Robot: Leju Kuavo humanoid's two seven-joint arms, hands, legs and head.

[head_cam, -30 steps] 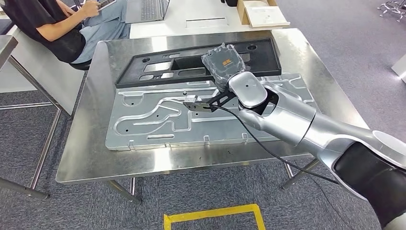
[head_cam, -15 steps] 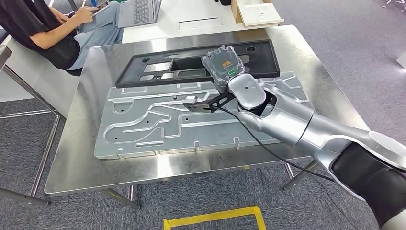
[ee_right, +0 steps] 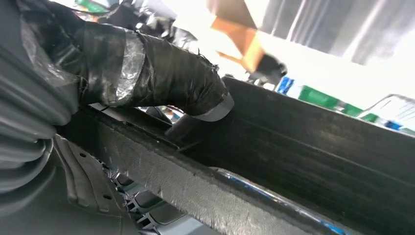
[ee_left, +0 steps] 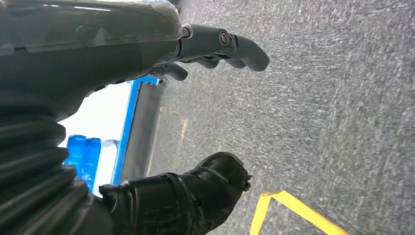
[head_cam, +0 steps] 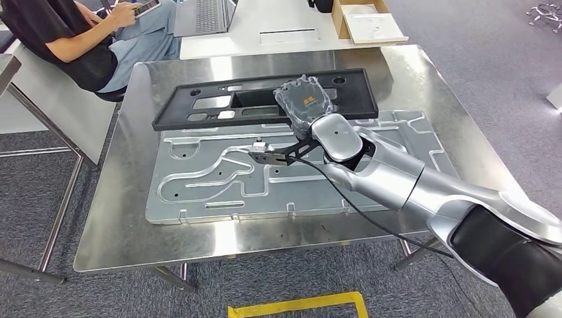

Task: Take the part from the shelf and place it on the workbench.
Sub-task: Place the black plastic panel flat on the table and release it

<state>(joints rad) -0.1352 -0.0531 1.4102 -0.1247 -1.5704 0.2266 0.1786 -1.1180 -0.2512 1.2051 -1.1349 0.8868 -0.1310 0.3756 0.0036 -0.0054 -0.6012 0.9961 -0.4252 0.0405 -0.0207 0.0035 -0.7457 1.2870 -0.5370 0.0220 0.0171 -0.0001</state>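
My counter (head_cam: 199,238) is a steel-topped table that takes up most of my head view, its bare front edge running along six o'clock. On it lies a long silver stamped plate (head_cam: 219,179) with raised channels, spread from nine o'clock across to three o'clock. Just beyond that plate, toward twelve o'clock, is the part (head_cam: 199,106): a flat black panel with rectangular cut-outs, held up in my right hand above the plate's far edge.

My right arm comes in from five o'clock and reaches to the centre. My right hand (head_cam: 306,101), under a clear wrinkled cover, is on the part near its one o'clock end; in my right wrist view the taped thumb (ee_right: 166,78) is curled over the black edge of the part (ee_right: 313,161), with a dark finger beneath it, so I am gripping the panel there.

A person (head_cam: 59,40) in a dark top sits beside the counter at eleven o'clock, holding a tablet. Behind, at twelve o'clock, a laptop (head_cam: 205,13) rests on a white desk, and a cardboard tray (head_cam: 368,20) lies at one o'clock.

My left hand (ee_left: 205,107) hangs over grey carpet, fingers (ee_left: 235,46) and thumb spread apart with nothing between them. Yellow floor tape (head_cam: 298,307) marks six o'clock.
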